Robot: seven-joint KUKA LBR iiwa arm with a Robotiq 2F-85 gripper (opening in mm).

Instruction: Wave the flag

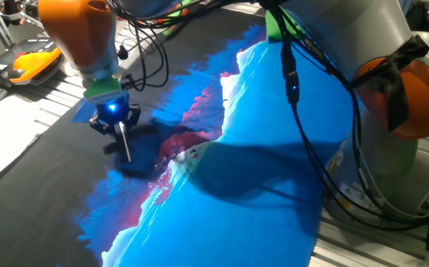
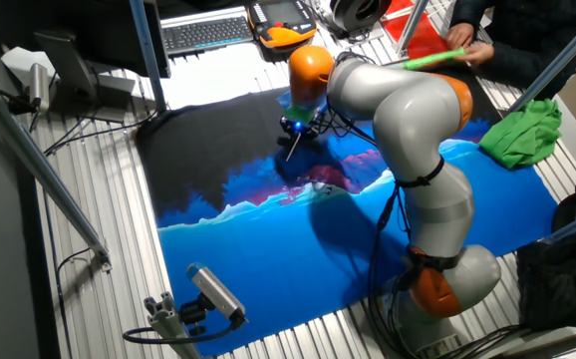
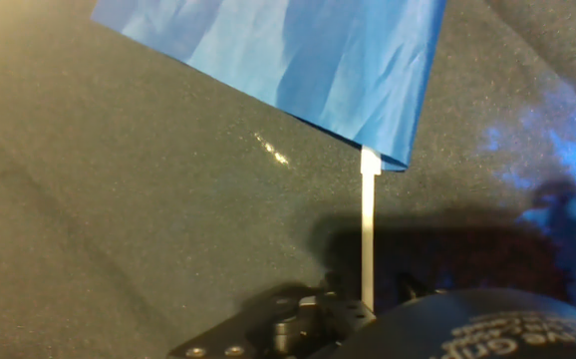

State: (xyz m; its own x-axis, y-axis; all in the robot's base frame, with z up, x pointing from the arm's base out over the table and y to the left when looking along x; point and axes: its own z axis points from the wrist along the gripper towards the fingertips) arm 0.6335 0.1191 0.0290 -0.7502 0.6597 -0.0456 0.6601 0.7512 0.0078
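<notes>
**Spotter:** While you look down the hand view, you see the gripper (image 3: 363,311) clamped on the white stick of the flag (image 3: 298,60), its fingers closed partway along the stick. The blue cloth hangs out past the fingers over the dark part of the tablecloth (image 3: 119,199).

**Operator:** What sits around me?

**Spotter:** From the other fixed view, you have a green cloth (image 2: 522,135) well apart at the tablecloth's far corner, a keyboard (image 2: 208,33) and an orange-and-black handset (image 2: 286,35) beyond the cloth's dark edge, and a person's hand (image 2: 479,55) holding a green stick near a red sheet. A camera on a small stand (image 2: 203,299) sits just off the blue edge nearest that view. Your own arm (image 2: 408,110) arches over the blue print, with black cables trailing along it.

**Operator:** Room to move?

**Spotter:** You hold the flag (image 1: 125,141) just above the black area, near the pink and blue print, and the cloth is open around it on every side. Slotted metal table (image 2: 99,199) borders the tablecloth.

**Operator:** Any writing?

**Spotter:** You have pale lettering on the gripper body in the hand view, too blurred to read.
</notes>
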